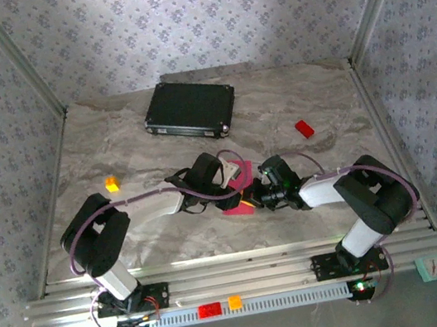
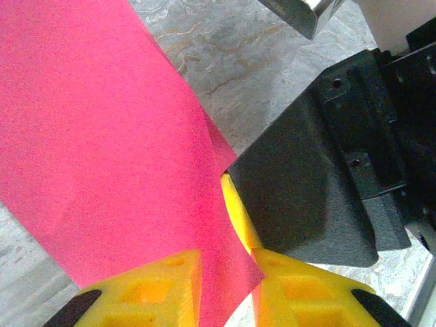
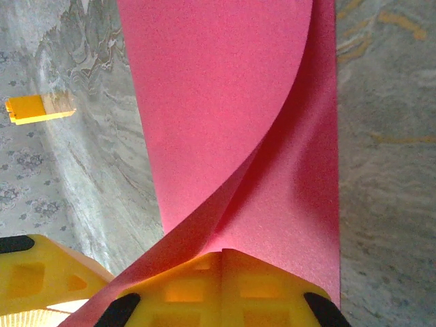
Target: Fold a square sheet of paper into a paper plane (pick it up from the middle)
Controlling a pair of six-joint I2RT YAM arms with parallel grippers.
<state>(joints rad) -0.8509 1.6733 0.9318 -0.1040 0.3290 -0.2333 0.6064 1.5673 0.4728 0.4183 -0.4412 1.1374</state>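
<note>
Both arms are meeting over the middle of the tabletop (image 1: 140, 143); the square sheet of paper (image 3: 225, 102) is sitting between them, curling over on itself, one flap bowing across the other; right gripper (image 3: 221, 262) is clamping the sheet's near edge, yellow fingers pressed together with pink running out from between them; left gripper (image 2: 226, 272) is standing narrow, a corner of the sheet passing down through the gap between its fingers (image 2: 153, 289); whether they are pinching it I cannot tell; the right gripper's black body is sitting just beside that corner; black case (image 1: 190, 109) is lying at the far side; small red block (image 1: 304, 128) to the right and orange cube (image 1: 111, 183) to the left, all well apart from the paper.
</note>
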